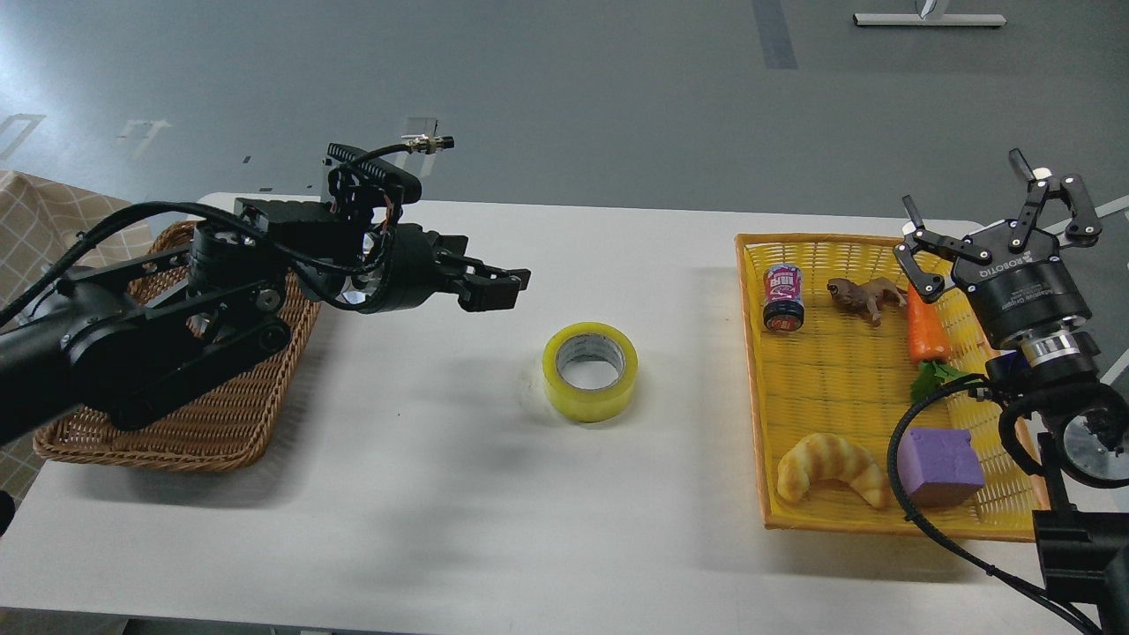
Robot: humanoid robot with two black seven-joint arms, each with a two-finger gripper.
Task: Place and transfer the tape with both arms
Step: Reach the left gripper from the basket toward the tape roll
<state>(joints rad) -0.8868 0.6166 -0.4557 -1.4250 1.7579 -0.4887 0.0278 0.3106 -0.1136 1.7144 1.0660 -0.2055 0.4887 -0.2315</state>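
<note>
A roll of yellow tape point(590, 371) is lying flat in the middle of a white table point(423, 494), hole facing up. The left claw point(503, 287) is hovering near it, fingers pressed together. The right claw point(997, 225) is spreading wide over a yellow tray point(838, 520). A closed claw could be nudging the smooth roll away, judging from here.

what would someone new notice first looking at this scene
Probably the yellow tape lying alone mid-table, hole up, with the left claw above and to its left. Next, the bright yellow tray on the right, holding a croissant and a purple block, with the open right claw above its far corner.
</note>
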